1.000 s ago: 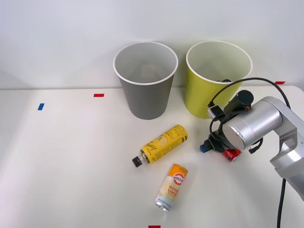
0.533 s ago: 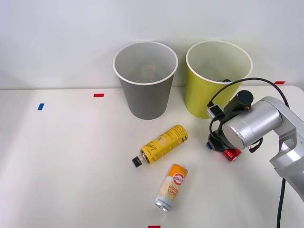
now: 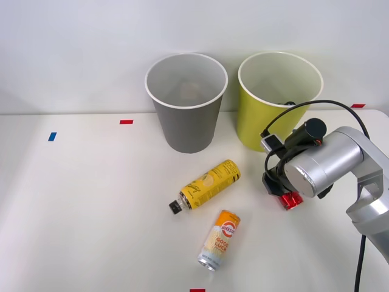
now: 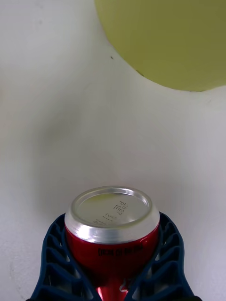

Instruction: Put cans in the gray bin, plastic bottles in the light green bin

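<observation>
My right gripper point(image 4: 113, 263) is shut on the short red can point(image 4: 112, 235), one blue ribbed finger on each side of it, silver top toward the light green bin point(image 4: 165, 42). In the front view the gripper point(image 3: 284, 196) and red can point(image 3: 291, 200) are just in front of the light green bin point(image 3: 276, 103), largely hidden by the silver wrist. The gray bin point(image 3: 185, 103) stands left of the green one. The yellow plastic bottle point(image 3: 206, 185) and the orange-and-cream can point(image 3: 219, 239) lie on their sides at mid-table.
Small red tape marks point(image 3: 126, 121) and a blue one point(image 3: 52, 136) are stuck on the white table point(image 3: 91, 207). A black cable point(image 3: 316, 104) loops over the wrist near the green bin. The table's left half has open room.
The blue finger that stuck out left of the red can has drawn in under the wrist. The can and wrist have shifted slightly left.
</observation>
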{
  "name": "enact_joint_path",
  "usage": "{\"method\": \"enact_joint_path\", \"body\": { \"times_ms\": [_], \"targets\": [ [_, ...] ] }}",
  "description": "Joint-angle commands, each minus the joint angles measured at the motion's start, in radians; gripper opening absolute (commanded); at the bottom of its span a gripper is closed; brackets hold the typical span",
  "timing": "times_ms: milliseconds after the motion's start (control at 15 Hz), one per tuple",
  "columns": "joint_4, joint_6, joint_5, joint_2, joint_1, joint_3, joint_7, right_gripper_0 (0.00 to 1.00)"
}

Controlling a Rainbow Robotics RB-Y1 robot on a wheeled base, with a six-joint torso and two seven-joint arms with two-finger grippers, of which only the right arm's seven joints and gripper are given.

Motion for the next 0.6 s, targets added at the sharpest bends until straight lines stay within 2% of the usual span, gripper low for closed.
{"method": "enact_joint_path", "body": {
  "times_ms": [67, 333, 600],
  "targets": [
    [-0.216, 0.0, -0.028, -0.024, 0.105, -0.061, 0.017, 0.0],
    [-0.455, -0.063, -0.137, -0.017, 0.248, -0.17, 0.02, 0.0],
    [-0.532, -0.25, -0.215, 0.049, 0.344, -0.242, 0.046, 0.0]
  ]
}}
